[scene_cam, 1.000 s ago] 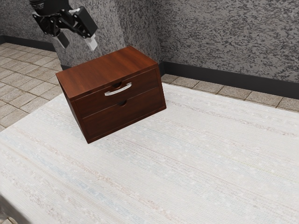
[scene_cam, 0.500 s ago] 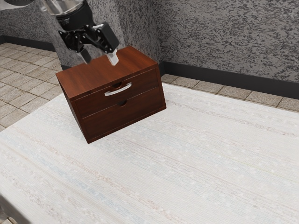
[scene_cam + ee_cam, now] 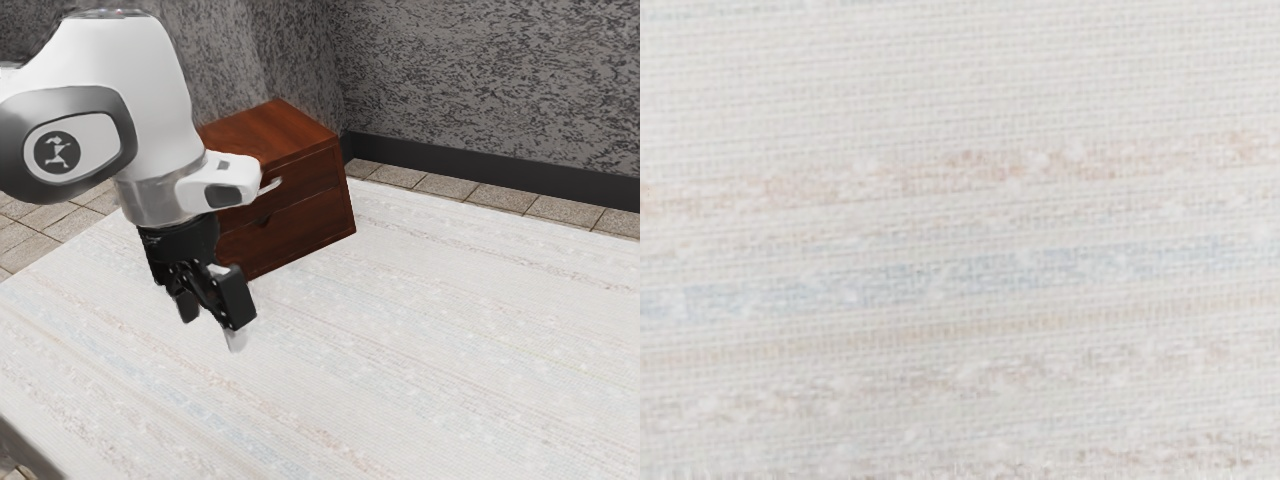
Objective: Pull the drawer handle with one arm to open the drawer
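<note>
A dark red-brown wooden cabinet [image 3: 292, 148] with two drawers stands on the pale woven tabletop [image 3: 450, 330]. Both drawer fronts look flush and shut. Only the end of the upper drawer's silver handle [image 3: 273, 183] peeks out past my arm. My gripper [image 3: 212, 328] points down in front of the cabinet, low over the table and nearer the camera than the drawer fronts. It is open, with nothing between its fingers [image 3: 233, 305]. My white arm [image 3: 120, 130] hides the cabinet's side toward the exterior view's left. Directly under the hand, the wrist view has bare tabletop weave [image 3: 960, 240].
The table stretches wide toward the exterior view's right and front. Beyond its far edge lie a tiled floor [image 3: 560, 205] and a grey speckled wall [image 3: 480, 70] with a dark baseboard.
My arm swung from above the cabinet's back down and forward, in front of the drawers, low over the table. It now covers most of the handle. The cabinet has not moved.
</note>
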Robot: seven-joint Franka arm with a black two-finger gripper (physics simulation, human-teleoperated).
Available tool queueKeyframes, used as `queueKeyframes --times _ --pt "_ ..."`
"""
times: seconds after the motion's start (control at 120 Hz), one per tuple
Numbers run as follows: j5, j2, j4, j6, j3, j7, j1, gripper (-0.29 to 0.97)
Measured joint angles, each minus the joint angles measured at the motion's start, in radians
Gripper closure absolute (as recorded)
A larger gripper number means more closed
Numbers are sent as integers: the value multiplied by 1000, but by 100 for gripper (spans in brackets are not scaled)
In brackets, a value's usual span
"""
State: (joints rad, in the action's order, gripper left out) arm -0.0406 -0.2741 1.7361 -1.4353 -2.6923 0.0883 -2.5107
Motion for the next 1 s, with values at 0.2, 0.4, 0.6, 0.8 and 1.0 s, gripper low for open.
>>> queueKeyframes --times 0.2,0.4,0.6,0.8,1.0 --pt "-300 -53 210 -241 -29 7 -25 0" --pt "-397 75 160 -516 15 -153 -53 0" --pt "-412 162 77 -646 84 -309 -54 0" --pt "-377 235 43 -729 156 -437 -92 0" --pt "-417 74 -3 -780 1007 -538 806 0"
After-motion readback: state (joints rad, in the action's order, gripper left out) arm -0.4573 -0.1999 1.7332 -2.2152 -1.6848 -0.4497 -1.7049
